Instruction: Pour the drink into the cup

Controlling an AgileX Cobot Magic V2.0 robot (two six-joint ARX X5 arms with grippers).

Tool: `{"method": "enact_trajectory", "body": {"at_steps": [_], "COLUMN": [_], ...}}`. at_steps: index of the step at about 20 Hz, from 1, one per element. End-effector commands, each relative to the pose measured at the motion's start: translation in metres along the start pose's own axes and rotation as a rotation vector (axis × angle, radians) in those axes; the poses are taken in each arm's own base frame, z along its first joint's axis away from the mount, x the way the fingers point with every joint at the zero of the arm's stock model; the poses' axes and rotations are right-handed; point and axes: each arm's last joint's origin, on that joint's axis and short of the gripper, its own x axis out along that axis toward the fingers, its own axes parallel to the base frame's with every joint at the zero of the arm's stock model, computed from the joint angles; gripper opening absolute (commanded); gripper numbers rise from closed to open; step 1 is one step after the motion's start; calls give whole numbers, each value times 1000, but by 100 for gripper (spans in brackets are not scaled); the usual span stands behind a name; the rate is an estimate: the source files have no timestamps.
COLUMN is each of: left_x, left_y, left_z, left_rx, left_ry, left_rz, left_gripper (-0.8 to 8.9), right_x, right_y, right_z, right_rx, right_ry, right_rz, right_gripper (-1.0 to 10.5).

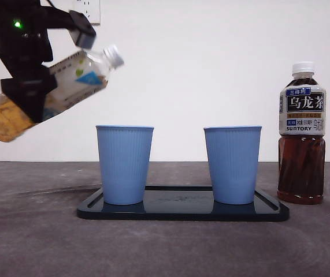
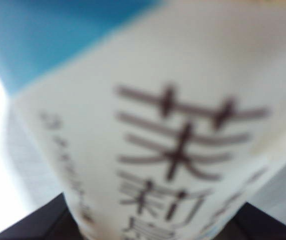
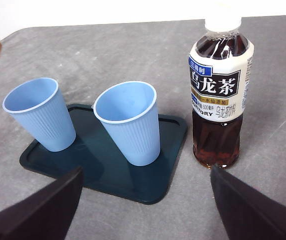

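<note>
So the left gripper (image 1: 29,86) has its jaws clamped around the middle of the green tea bottle (image 1: 66,83), holding it up in the air at about 10 o'clock in the front view, well above the table. The bottle is tilted with its white cap (image 1: 114,56) pointing up toward 2 o'clock, cap on, and the amber drink pooled down at the low base end. In the left wrist view the pale label (image 2: 183,125) fills nearly everything, blurry, with dark characters and a blue patch, and only the black jaw bases peek out at the corners.

The right gripper (image 3: 145,210) is spread wide, nothing between the jaws, hanging over the table; in the front view it's just a black tip at 2 o'clock.

Containers: two light blue ribbed cups, left cup (image 1: 124,164) and right cup (image 1: 232,164), both upright, tapered, and dry inside from the right wrist view. They stand apart on a dark glossy rectangular tray (image 1: 182,210) with rounded corners and a low rim. The tea's cap sits high up at about 12 o'clock of the left cup, over its mouth in the front view.

Just beside the tray at 3 o'clock stands an oolong tea bottle (image 1: 301,133), clear plastic, white cap, dark brown tea almost to the neck, Suntory label. The table (image 1: 32,242) is a grey matte, slightly mottled surface.
</note>
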Motion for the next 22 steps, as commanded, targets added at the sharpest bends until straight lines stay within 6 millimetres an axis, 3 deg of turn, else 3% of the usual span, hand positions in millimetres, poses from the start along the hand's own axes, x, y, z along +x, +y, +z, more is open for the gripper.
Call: {"method": "enact_trajectory", "body": {"at_steps": [1,5,8,14,22], "left_x": [-19,-27,-23,9,45], "left_y": [22,51,59,28,0], "left_z": [-2,-19,-31,-44,-52], "left_rx": [-350,-675,-828,-955,-967], "left_ry": [-135,-320,-431,-563,-618], "left_rz": [-29,-151,-178,-186,-169], "left_gripper": [209,209,209,209,209], "right_x": [-2,-2,-2,-2,-2], "right_y": [1,1,1,1,1], "right_z": [3,3,3,3,3], "right_rx": [-9,-10,-10,-9,-9], "right_ry": [-8,-8,-6,-7,-7], "right_rz": [11,0,0,-1,-1], "right_gripper": [405,405,405,405,405]}}
